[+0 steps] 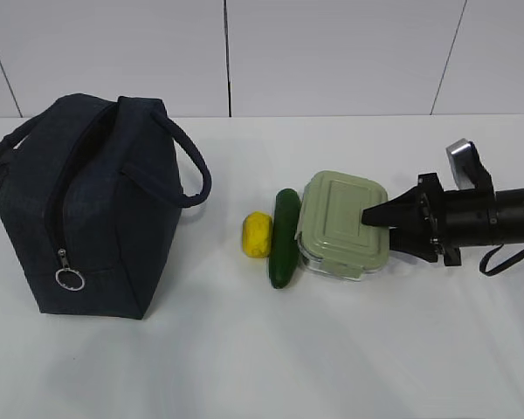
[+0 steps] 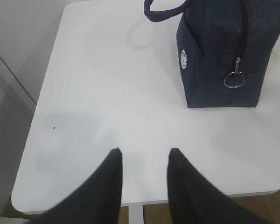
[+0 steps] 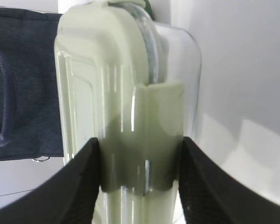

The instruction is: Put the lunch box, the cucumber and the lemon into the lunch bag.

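1. At the far left of the table stands the lunch bag, upright, its side zipper with the ring pull run down near the bottom. From the exterior view it cannot be told how far the top gapes.
2. The left gripper hangs over bare table in front of the bag, its jaws apart with nothing between them.
3. To the right of the bag, well apart from it, lies the lemon, just beside the cucumber, which lies against the left side of the lunch box.
4. The right gripper reaches in from the right, and the wrist view shows its fingers pressed on either face of the lunch box, over the lid and under the glass base: it is clamped on the box.
5. The step in hand appears to be the first one, taking up the lunch box; cucumber and lemon lie untouched.
6. The next move likely calls for lifting the box clear of the cucumber and carrying it leftward over the bag's mouth, which may need holding open by the idle left arm.
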You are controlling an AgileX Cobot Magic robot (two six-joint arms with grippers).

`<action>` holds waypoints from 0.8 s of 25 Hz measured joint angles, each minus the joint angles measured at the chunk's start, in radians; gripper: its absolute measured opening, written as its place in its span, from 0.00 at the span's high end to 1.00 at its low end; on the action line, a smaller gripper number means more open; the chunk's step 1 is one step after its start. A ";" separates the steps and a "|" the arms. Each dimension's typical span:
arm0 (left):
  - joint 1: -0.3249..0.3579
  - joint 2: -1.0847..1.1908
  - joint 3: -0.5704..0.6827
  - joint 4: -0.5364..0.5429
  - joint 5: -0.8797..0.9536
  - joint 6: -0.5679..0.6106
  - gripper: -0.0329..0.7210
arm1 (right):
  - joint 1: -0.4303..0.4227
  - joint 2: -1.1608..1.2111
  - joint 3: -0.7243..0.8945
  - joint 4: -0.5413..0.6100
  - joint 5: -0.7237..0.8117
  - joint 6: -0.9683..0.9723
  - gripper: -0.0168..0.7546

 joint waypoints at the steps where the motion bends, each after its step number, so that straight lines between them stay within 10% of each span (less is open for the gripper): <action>1: 0.000 0.000 0.000 0.000 0.000 0.000 0.64 | 0.000 -0.004 0.000 -0.002 0.000 0.002 0.50; 20: 0.000 0.012 -0.015 -0.056 -0.002 0.000 0.64 | 0.000 -0.117 0.000 -0.039 0.003 0.089 0.50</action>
